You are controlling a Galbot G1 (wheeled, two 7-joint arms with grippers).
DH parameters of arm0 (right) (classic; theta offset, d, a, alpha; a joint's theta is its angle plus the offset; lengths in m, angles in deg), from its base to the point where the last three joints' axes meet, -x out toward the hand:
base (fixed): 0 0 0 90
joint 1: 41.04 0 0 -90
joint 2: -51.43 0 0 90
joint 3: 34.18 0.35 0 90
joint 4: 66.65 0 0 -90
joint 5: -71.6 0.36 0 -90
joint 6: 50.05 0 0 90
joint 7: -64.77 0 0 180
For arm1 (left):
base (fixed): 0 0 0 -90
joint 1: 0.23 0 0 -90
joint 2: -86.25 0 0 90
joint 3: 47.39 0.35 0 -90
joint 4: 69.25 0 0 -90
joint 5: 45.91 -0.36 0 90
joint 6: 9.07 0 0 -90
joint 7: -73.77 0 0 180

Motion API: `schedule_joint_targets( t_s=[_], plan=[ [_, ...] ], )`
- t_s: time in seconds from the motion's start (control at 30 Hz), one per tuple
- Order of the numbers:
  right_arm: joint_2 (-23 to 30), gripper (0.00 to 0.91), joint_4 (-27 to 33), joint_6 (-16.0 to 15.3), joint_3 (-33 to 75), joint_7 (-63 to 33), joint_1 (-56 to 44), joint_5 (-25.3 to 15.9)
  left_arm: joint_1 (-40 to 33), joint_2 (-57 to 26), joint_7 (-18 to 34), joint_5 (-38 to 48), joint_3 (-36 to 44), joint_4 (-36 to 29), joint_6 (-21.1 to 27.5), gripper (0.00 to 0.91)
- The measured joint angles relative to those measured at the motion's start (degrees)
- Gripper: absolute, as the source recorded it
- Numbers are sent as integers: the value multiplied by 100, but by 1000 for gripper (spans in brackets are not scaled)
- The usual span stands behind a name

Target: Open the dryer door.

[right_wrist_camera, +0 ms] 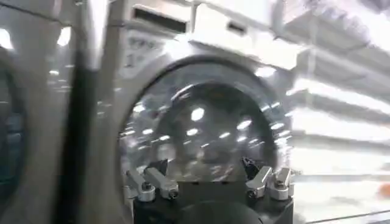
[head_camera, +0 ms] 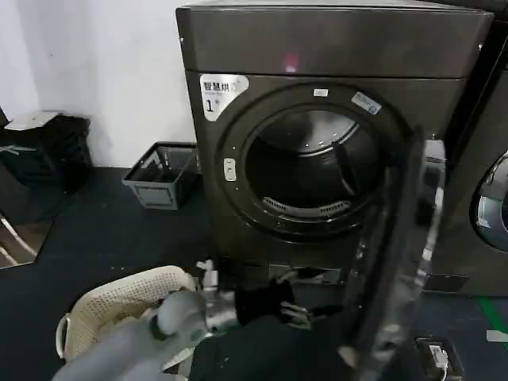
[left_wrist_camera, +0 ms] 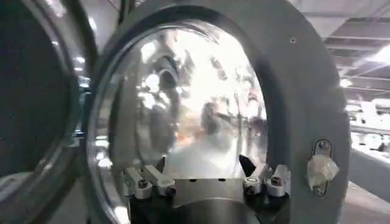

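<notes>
The dryer door (head_camera: 401,254), lower right of the frame, is swung well out from the dryer (head_camera: 317,103); the left gripper (head_camera: 298,313), jaws spread and empty, is judged to need only withdrawal.

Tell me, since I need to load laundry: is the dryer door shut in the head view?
No: the dryer door is swung out edge-on, leaving the dryer drum opening exposed.

The dryer (head_camera: 317,143) is a dark grey-brown front-loader with a white "1" sticker at its upper left corner and a small red light on the top panel. Its round drum opening is exposed. The door (head_camera: 405,254) stands swung out on the right side, nearly edge-on, chrome ring and glass blurred.
</notes>
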Motion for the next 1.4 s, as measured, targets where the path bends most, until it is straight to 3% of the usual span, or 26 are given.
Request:
schedule_joint_targets(
  t_s=[0.37,0.83,1.23,1.4],
  plan=[
    [51,907,13,8,164,153,-107,5,-433,1210,413,-214,302,1062,-142,907],
    [0,907,23,30,180,187,-198,10,-620,2166,805,-479,338,2022,-345,907],
    [35,907,2,41,172,191,-215,9,-743,2211,1683,-768,176,2642,-542,907],
    [42,907,10,46,133,192,-211,7,-801,2211,1709,-897,123,2855,-666,907]
  ],
)
